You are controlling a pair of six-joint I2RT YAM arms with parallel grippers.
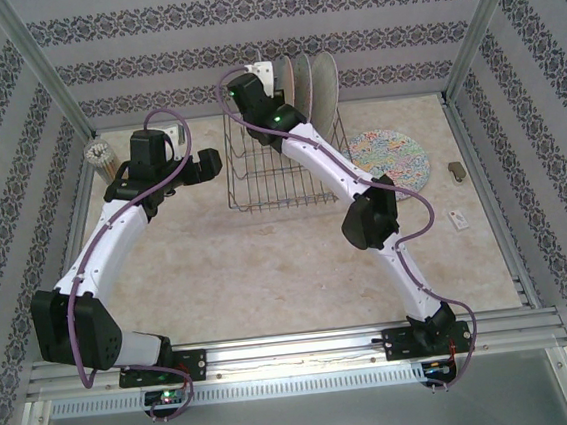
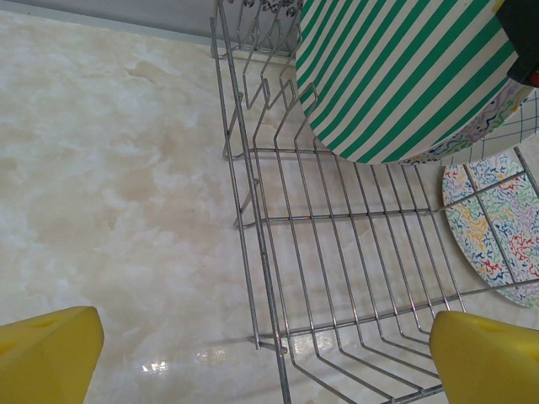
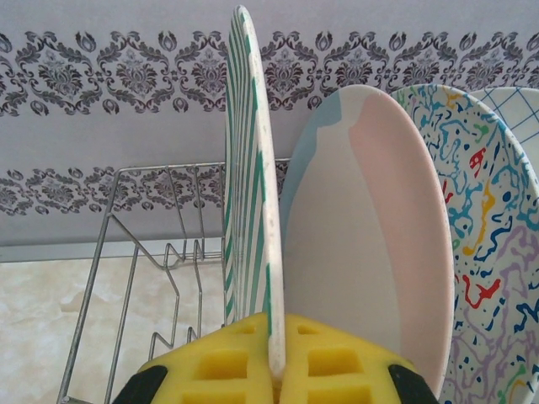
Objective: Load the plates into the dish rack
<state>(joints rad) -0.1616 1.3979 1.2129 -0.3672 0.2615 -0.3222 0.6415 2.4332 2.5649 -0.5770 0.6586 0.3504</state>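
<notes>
The green-white striped plate (image 3: 251, 168) stands on edge in the wire dish rack (image 3: 135, 252), and my right gripper (image 3: 278, 370) is shut on its near rim. To the right of it stand a cream plate with blue and pink rim blocks (image 3: 362, 236), a floral plate (image 3: 484, 252) and a checked plate (image 3: 515, 109). From above, the standing plates (image 1: 304, 85) fill the rack's (image 1: 270, 179) far end, with the right gripper (image 1: 262, 76) at them. Another floral plate (image 1: 389, 157) lies flat on the table right of the rack. My left gripper (image 1: 171, 175) hangs open beside the rack's left side (image 2: 253, 210), holding nothing.
A cup of pencils (image 1: 104, 159) stands at the back left corner. Two small objects (image 1: 455, 169) (image 1: 457, 219) lie near the right frame post. Patterned walls close in the back and both sides. The near half of the rack (image 2: 354, 278) holds no plates.
</notes>
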